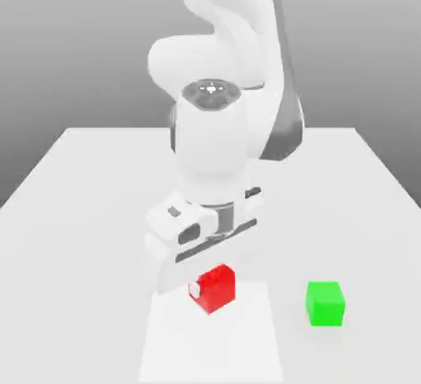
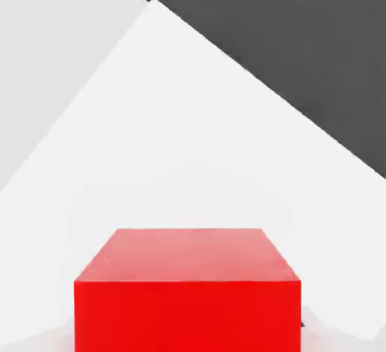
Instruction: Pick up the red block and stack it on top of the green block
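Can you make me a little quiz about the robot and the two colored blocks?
1. True or false: the red block already sits on top of the green block.
2. On which side of the red block is the green block in the exterior view?
3. The gripper is: A) open above the green block, B) shut on the red block, C) open over the bare table.

Key: 1. False, they are apart on the table. 2. The exterior view's right. 3. B.

the white arm (image 1: 222, 86) folds down from above, wrist pointing straight down — the gripper (image 1: 212, 285) sits low, its fingers closed on the red block (image 1: 215, 287) between them.
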You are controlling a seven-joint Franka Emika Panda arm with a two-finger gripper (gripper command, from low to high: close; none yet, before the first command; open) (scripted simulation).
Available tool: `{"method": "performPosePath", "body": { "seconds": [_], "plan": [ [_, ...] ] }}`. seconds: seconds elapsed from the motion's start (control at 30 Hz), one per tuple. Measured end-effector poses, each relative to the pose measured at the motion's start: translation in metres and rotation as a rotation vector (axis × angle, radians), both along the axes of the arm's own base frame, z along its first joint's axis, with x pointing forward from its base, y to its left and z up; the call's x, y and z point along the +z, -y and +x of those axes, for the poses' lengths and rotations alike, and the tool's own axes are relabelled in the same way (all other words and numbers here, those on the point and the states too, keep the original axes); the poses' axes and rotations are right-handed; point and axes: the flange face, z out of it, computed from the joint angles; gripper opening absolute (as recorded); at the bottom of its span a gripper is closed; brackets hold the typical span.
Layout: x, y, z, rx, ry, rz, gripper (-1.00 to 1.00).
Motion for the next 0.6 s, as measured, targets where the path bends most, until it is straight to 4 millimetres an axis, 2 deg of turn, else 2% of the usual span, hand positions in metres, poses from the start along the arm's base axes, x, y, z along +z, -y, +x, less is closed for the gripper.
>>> {"method": "performPosePath", "body": {
  "seconds": [0.23, 0.43, 0.5, 0.6],
  "plan": [
    [0.014, -0.080, -0.014, 0.251, 0.000, -0.001, -1.00],
    [0.026, -0.146, -0.040, 0.470, -0.001, 0.002, -1.00],
    [0.016, -0.155, -0.043, 0.498, -0.001, 0.003, -1.00],
    [-0.014, -0.154, -0.042, 0.497, -0.001, 0.003, -1.00]
  ]
}}
